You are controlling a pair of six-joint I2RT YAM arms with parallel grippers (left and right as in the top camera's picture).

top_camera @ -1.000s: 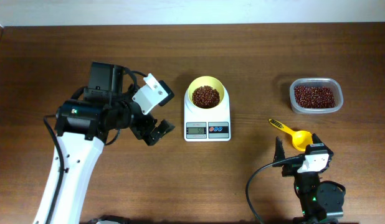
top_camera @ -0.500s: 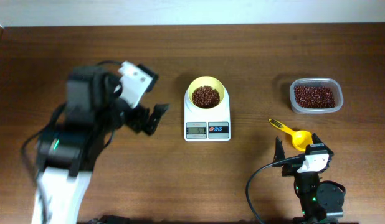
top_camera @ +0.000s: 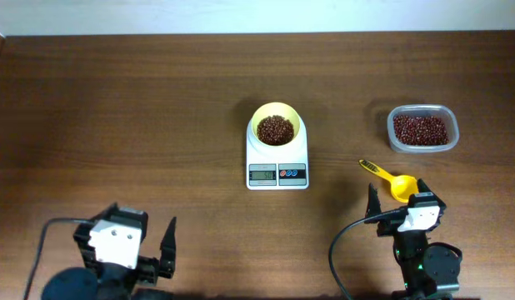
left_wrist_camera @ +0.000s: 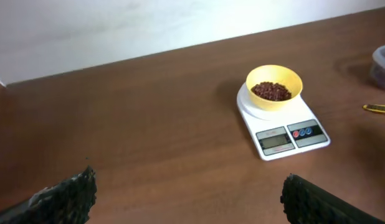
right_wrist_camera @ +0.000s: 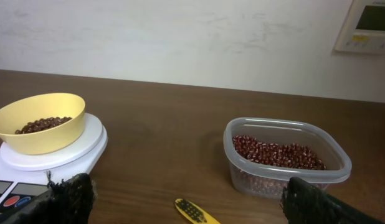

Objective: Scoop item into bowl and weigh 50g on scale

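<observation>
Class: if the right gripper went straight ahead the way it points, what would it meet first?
Probably the yellow scoop, lying just ahead of the right gripper, whose jaws are open. The tub stands right of that line, the scale left. Height is unclear.

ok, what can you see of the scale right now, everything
The scale is a small white, plastic-looking digital kitchen scale lying flat on the wooden table. Its round platform carries the pale yellow bowl of reddish-brown beans. The front panel, towards the robot, has a grey LCD display with red and blue buttons beside it; digits unreadable. Only bowl and table touch it.
</observation>
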